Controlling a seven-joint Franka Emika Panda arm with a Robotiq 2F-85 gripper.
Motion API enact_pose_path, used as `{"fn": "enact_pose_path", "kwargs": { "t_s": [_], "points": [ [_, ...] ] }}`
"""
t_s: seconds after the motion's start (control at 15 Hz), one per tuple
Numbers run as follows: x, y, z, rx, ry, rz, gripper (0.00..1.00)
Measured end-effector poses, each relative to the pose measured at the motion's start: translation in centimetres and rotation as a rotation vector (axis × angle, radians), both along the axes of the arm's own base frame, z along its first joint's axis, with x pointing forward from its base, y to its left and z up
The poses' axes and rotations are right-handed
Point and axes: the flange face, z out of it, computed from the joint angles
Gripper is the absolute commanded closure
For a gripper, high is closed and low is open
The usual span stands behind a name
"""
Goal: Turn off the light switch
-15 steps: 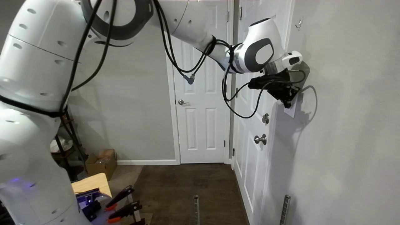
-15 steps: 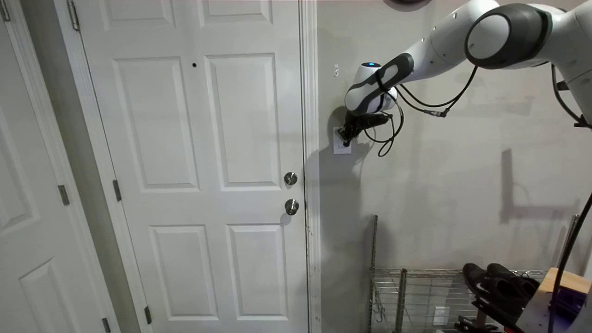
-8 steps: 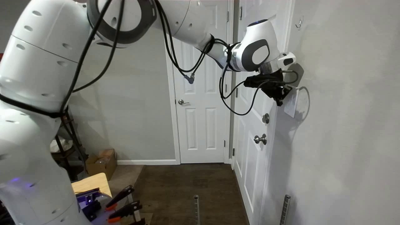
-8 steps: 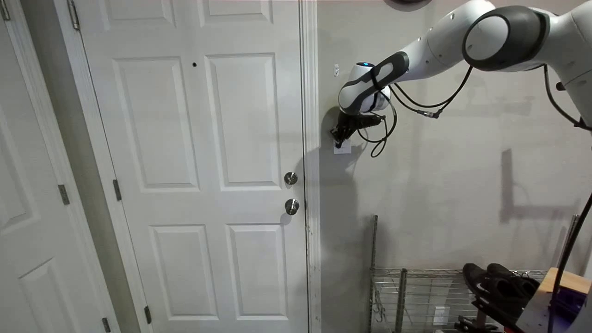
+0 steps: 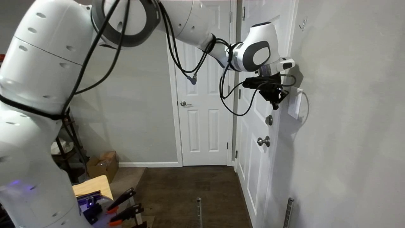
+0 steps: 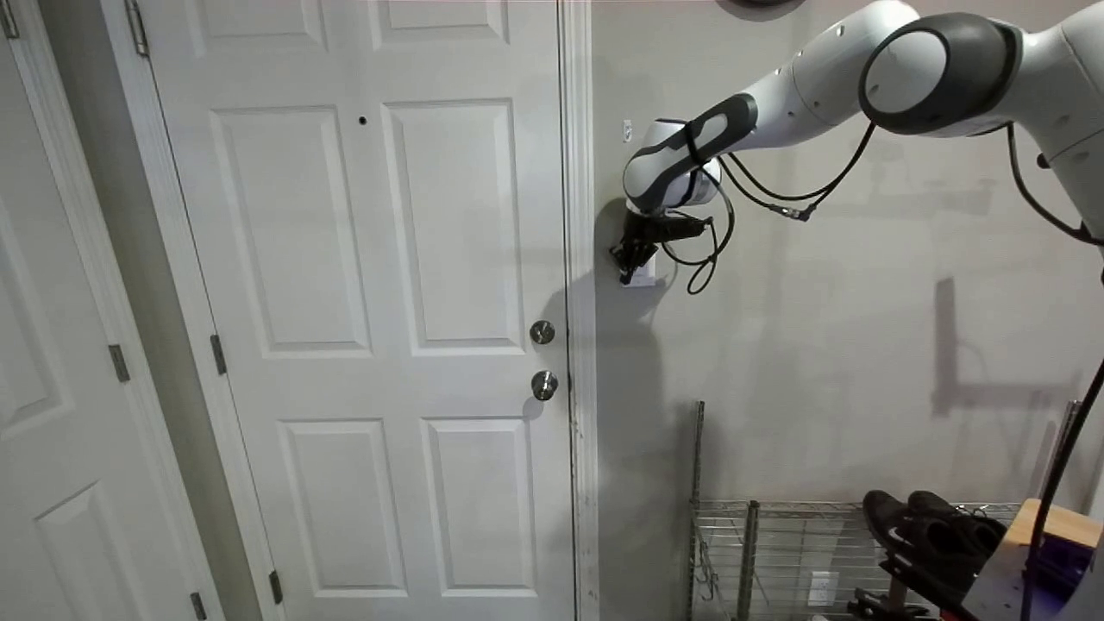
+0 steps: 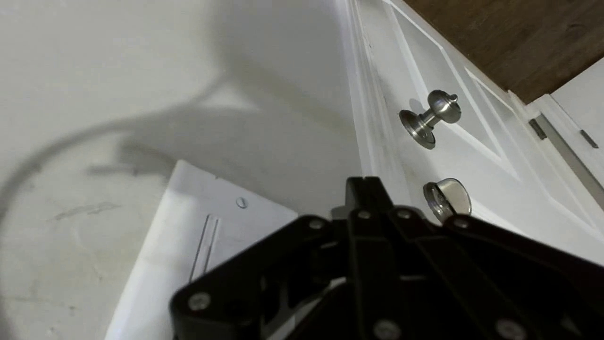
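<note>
The light switch is a white wall plate (image 5: 295,104) on the grey wall beside the door. In an exterior view its lower part (image 6: 642,278) shows beneath my gripper. In the wrist view the plate (image 7: 181,226) is at lower left, with a screw and part of the long switch edge showing; my gripper's linkage hides the rest. My gripper (image 7: 364,182) is shut with its fingertips together and nothing between them. In an exterior view the gripper (image 5: 275,107) stands apart from the plate, off the wall on the door side, pointing down.
The white door (image 6: 466,259) has a round silver knob (image 6: 544,385) and a deadbolt (image 6: 542,332) below and beside the gripper. A hook (image 5: 303,23) is on the wall above the plate. A wire rack (image 6: 724,509) with black shoes (image 6: 936,526) stands below.
My gripper has moved away from the wall and toward the door. The plate, partly covered by it before, now shows whole in an exterior view. The gripper's loose cable moved along with it.
</note>
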Motion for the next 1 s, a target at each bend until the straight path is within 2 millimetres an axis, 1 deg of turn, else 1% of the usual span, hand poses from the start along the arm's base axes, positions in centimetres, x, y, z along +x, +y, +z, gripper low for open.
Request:
{"fn": "enact_pose_path", "kwargs": {
  "t_s": [0.33, 0.53, 0.67, 0.87, 1.0],
  "points": [
    [-0.4, -2.2, -0.1, -0.026, 0.013, -0.033, 0.96],
    [-0.4, -3.1, 0.1, -0.08, 0.008, -0.058, 0.95],
    [-0.4, -3.1, 0.3, -0.12, -0.001, -0.074, 0.95],
    [0.0, -2.7, 0.7, -0.174, -0.04, -0.077, 0.95],
    [0.1, -2.3, 0.5, -0.202, -0.052, -0.086, 0.95]
  ]
}}
